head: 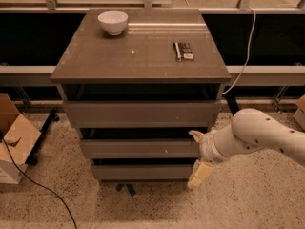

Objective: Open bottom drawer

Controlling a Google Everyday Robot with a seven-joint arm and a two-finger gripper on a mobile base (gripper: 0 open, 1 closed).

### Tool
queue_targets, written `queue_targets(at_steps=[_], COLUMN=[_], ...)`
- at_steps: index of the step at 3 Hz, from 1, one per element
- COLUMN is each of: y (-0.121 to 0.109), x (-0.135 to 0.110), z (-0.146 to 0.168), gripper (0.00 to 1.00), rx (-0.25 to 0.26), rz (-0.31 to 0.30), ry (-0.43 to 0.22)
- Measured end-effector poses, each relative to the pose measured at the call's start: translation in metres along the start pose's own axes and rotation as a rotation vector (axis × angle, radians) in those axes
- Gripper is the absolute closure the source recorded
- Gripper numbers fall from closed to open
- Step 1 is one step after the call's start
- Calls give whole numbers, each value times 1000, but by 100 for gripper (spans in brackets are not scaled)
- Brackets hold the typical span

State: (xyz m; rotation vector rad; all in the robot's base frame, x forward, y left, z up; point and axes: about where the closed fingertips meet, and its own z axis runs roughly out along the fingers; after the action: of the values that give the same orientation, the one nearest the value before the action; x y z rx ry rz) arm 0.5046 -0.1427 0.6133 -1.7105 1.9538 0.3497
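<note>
The bottom drawer [143,172] is the lowest, narrowest grey-brown front of the cabinet, flat and handleless, with a dark gap above it. It sits about flush under the middle drawer [140,148] and the taller top drawer [143,113]. My gripper [198,155] hangs at the right end of the two lower drawers on a white arm [257,137] coming from the right. It is open and empty. One cream finger [195,135] is level with the middle drawer's top. The other finger [200,174] is beside the bottom drawer's right edge.
A white bowl [113,22] and a small dark flat object [183,50] lie on the cabinet top [95,61]. A cardboard box [14,137] and a black cable [38,185] are on the floor at left. A white cable [245,56] hangs at right. Blue tape [126,189] marks the floor below the cabinet.
</note>
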Motion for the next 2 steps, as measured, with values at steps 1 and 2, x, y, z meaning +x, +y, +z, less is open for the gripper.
queue_targets(at_steps=[1, 2], y=[-3, -2], x=[18, 53], z=[27, 74], gripper=[0, 0], rx=[-37, -139], rz=[11, 74], ry=[-12, -54])
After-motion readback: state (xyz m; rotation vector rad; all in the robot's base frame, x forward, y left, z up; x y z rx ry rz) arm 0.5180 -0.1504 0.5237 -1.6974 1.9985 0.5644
